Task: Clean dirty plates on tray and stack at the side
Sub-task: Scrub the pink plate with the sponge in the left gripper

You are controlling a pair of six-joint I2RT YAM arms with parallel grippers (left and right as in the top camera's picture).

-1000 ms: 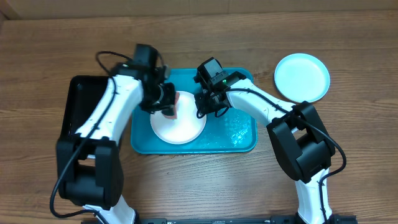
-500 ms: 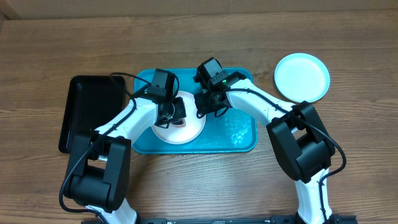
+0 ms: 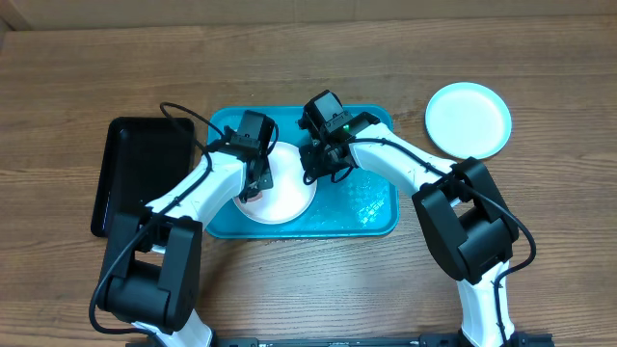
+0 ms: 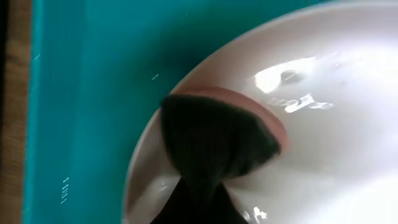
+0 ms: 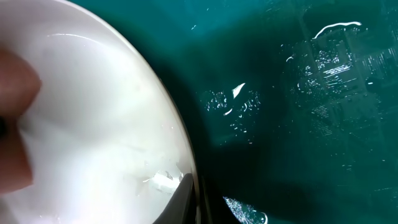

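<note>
While the white plate (image 3: 285, 200) is lying in the left half of the turquoise tray (image 3: 374, 218), the left gripper (image 3: 254, 189) is pressing a pinkish sponge (image 4: 217, 140) onto the plate's left side, its fingers closed on the sponge. The right gripper (image 3: 316, 166) is pinching the plate's right rim, fingers drawn narrow around it. Water droplets (image 5: 336, 62) are glistening on the tray floor beside the plate. A light blue plate (image 3: 468, 119) is sitting on the table (image 3: 540, 222) well to the right, and a black tray (image 3: 135, 169) is lying just left of the turquoise one.
</note>
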